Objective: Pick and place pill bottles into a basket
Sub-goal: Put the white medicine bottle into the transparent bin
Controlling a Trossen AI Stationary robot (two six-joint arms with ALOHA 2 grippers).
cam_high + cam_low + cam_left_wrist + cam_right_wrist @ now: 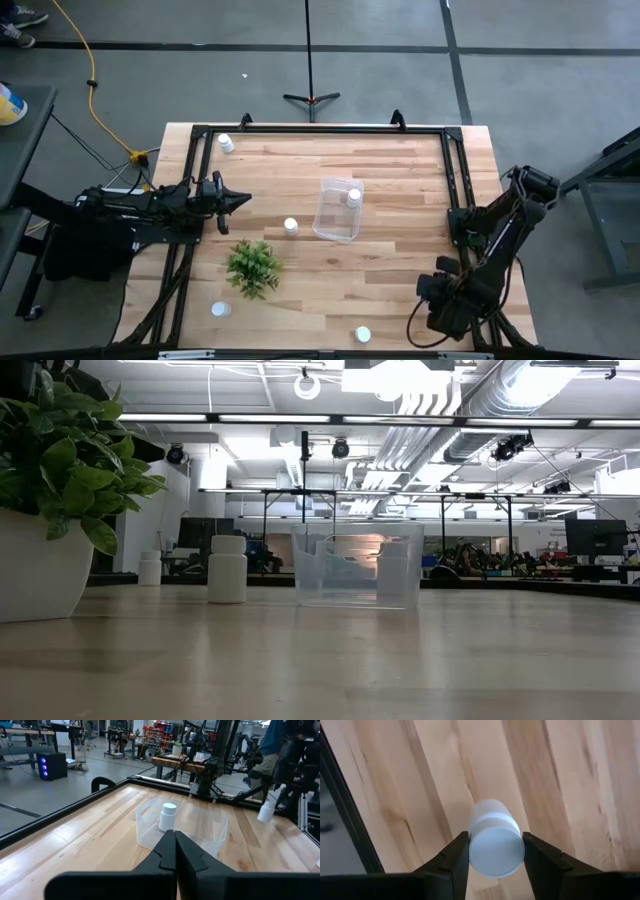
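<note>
My right gripper (495, 855) is at the table's near right (440, 300), shut on a white pill bottle (492, 832); my arm hides that bottle in the high view. The clear bin (338, 210) stands mid-table with one bottle (354, 197) upright inside it. Other bottles stand on the wood: at the far left (226, 143), left of the bin (291, 226), at the near left (220, 309) and at the near edge (362, 335). My left gripper (238, 200) is shut and empty at the table's left, pointing at the bin (180, 827). My right gripper pinches the bottle between its two fingers at the capped top end (496, 851), one finger on each side. The fingers come from above, pointing down. The bottle hangs below them, and in the left wrist view (265, 810) it shows tilted and clear of the table.
A small green plant (252, 267) in a white pot (30, 575) stands near left of the bin. A black frame rail (320, 130) runs round the tabletop. Bare wood lies between the bin and my right arm.
</note>
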